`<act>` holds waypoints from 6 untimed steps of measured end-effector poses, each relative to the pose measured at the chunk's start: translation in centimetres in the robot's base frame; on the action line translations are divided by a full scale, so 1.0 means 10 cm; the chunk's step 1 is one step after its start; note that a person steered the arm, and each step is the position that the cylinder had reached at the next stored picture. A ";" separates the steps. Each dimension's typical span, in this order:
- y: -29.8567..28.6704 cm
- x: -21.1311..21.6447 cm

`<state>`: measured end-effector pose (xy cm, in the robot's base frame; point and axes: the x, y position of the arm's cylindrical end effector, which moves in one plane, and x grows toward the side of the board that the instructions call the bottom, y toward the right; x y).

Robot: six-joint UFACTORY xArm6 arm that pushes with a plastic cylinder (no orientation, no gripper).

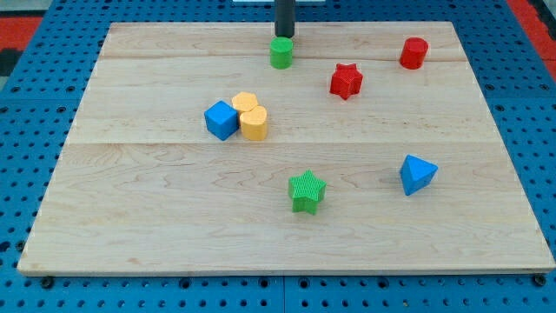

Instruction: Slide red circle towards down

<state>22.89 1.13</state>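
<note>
The red circle [413,53] is a short red cylinder near the view's top right of the wooden board [156,226]. My tip [284,36] is at the view's top centre, just above and touching or nearly touching the green circle [281,53]. The tip is far to the left of the red circle. A red star [346,81] lies between them, a little lower down.
A blue cube [221,119] and a yellow heart-like block [250,116] sit together left of centre. A green star [307,190] lies at lower centre. A blue triangle block [416,174] lies at lower right. Blue pegboard surrounds the board.
</note>
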 end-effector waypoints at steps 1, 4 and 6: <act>0.03 0.46; 0.02 1.16; 0.24 0.40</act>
